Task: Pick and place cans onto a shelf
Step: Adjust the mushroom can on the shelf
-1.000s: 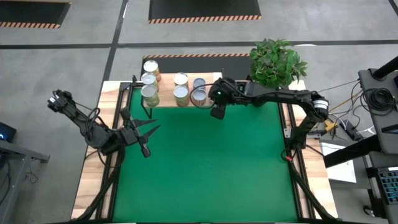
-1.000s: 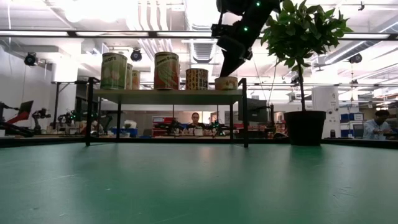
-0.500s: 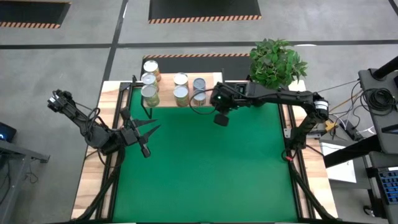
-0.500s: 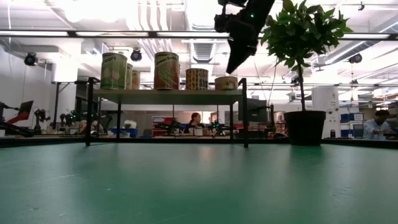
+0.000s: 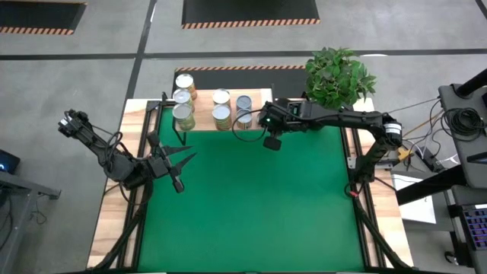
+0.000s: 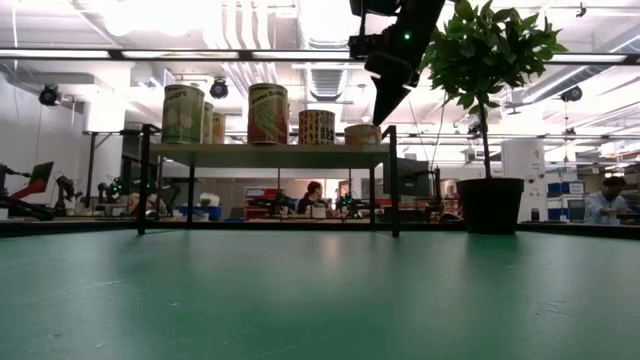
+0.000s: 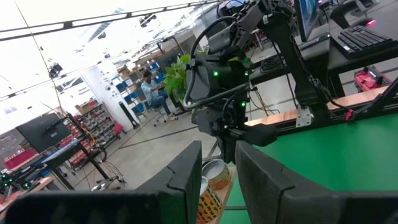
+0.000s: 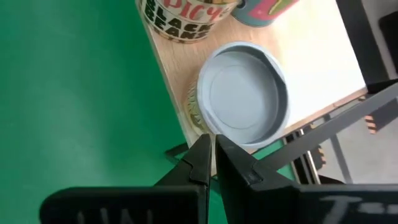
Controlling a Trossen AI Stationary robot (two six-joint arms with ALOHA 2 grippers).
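Green matting is covering the surface [image 5: 251,205], and the shelf [image 5: 262,97] is standing at its far edge beside a plant [image 5: 338,76]. All the visible cans [image 5: 221,116] are sitting on the shelf, with none left on the mat. The right gripper [image 5: 271,142] is being held clenched and empty just off the shelf's front edge, near the low can [image 8: 245,93] at the shelf's corner. The left gripper [image 5: 176,162] is being kept nearly closed, holding nothing, high over the surface's left side. For the retreat, the right arm probably wants to be lifted clear before being swung back, so the corner can isn't being nudged off. More cans may be getting counted than can be seen, so the tally is worth checking.
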